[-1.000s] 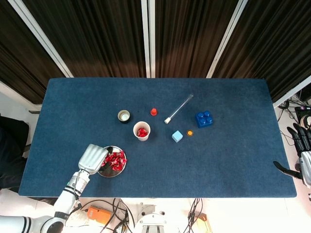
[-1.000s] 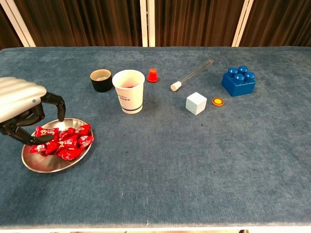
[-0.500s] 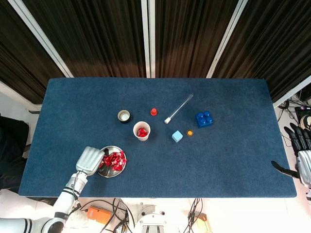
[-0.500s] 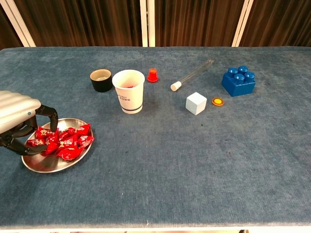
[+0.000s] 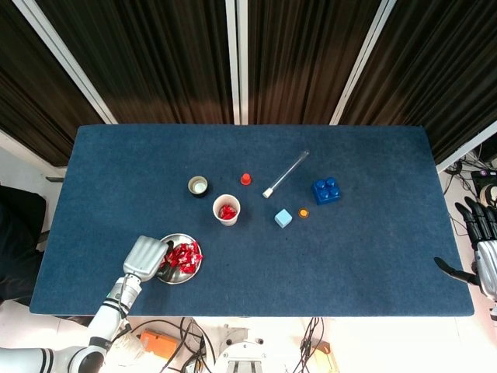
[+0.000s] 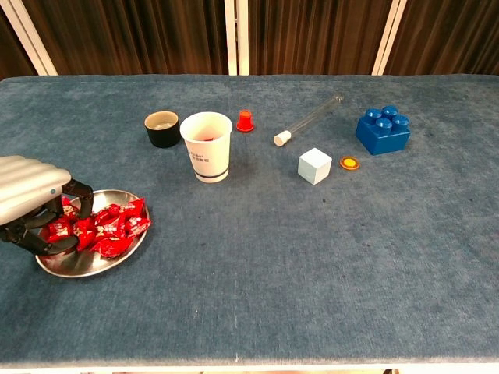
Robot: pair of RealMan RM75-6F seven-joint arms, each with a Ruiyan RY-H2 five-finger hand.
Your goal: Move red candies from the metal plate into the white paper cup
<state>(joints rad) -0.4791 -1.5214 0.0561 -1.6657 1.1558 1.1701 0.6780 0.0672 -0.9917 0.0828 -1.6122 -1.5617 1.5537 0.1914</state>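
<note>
The metal plate [image 5: 186,277] [image 6: 95,264] lies near the table's front left with a heap of red candies [image 5: 185,254] [image 6: 115,227] on it. My left hand [image 5: 145,256] [image 6: 30,202] is down on the plate's left side, its dark fingers [image 6: 76,189] curled around one red candy [image 6: 59,229] that still lies among the others. The white paper cup [image 5: 227,210] [image 6: 207,147] stands upright behind and to the right of the plate, with red candy [image 5: 227,211] inside. My right hand [image 5: 481,250] hangs open past the table's right edge, seen only in the head view.
A small black cup [image 5: 198,186] [image 6: 162,129] stands left of the paper cup. Behind and to the right are a red cap [image 5: 245,179] [image 6: 245,121], a test tube [image 5: 286,173] [image 6: 308,119], a pale blue cube [image 5: 283,217] [image 6: 315,165], an orange disc [image 5: 304,212] [image 6: 350,163] and a blue brick [image 5: 326,190] [image 6: 383,130].
My left hand has come down onto the plate's left side and its fingers have curled in around a candy. The right hand has barely moved.
</note>
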